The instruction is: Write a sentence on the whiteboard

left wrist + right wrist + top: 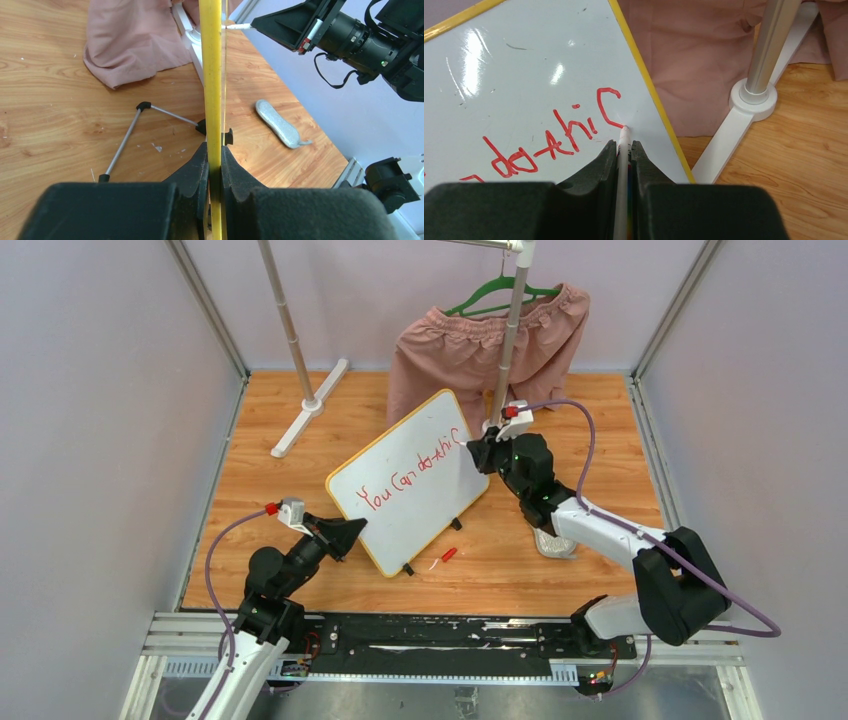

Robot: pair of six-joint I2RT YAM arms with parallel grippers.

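Rectangular white board with thin yellow frame [415, 525] stands propped at mid-table, before pink shorts [450, 350]. Left gripper [214, 150] is clamped on its near frame edge. Right gripper [624, 145] is closed on a slim white red-tipped marker [624, 137], its tip touching the red handwritten sentence [405, 480] at the last letter.

Judgement: the board is light, rigid and slick-faced, liable to slide. The frame edge is the sound hold.
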